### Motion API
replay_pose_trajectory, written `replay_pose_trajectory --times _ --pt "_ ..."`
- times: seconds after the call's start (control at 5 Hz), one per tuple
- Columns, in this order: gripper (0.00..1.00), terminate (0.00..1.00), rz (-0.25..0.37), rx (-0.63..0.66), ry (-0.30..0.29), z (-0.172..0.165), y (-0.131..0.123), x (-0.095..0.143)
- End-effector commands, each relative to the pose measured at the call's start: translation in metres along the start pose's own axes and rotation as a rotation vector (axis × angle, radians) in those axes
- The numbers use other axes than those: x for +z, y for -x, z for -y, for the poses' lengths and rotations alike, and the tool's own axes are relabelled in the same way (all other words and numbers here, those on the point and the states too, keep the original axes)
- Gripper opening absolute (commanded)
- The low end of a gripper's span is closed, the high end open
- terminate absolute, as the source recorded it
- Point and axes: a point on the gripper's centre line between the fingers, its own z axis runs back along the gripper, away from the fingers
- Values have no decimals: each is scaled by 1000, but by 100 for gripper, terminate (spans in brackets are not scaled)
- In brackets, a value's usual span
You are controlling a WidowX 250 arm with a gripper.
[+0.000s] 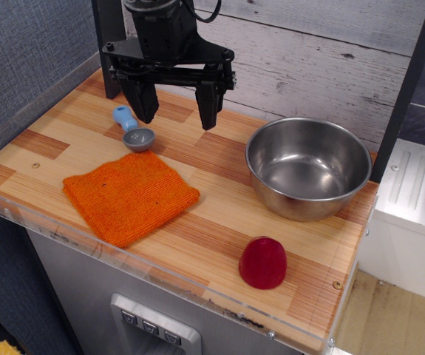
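Observation:
My black gripper (177,115) hangs open above the back of the wooden counter, with nothing between its two fingers. Just below and left of it lies a small spoon (134,130) with a blue handle and a grey bowl, the nearest thing to the fingertips. An orange knitted cloth (130,194) lies flat in front of the spoon. A steel bowl (308,166) stands to the right of the gripper and looks empty. A red dome-shaped object (262,262) sits near the front edge.
The wooden counter (219,222) has a clear plastic lip along its front. A grey plank wall (308,52) rises behind, a dark post (408,89) stands at the right, and a white appliance (419,192) sits beyond it.

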Motion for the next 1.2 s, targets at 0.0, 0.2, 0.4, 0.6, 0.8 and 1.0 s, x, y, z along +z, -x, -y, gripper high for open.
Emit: replay_pose_trajectory --times 0.0,0.2,0.4,0.6,0.8,1.0 --pt "100 0 0 0 0 0 0 0" --pt "100 0 17 -8 -36 -33 19 -3" --pt "100 0 -2 -46 -86 -62 32 -11" --pt "100 0 -29 -127 -82 -79 36 -23" --pt "100 0 -52 -243 -32 -84 27 -42" --pt "100 0 -90 -315 -12 -82 18 -62"
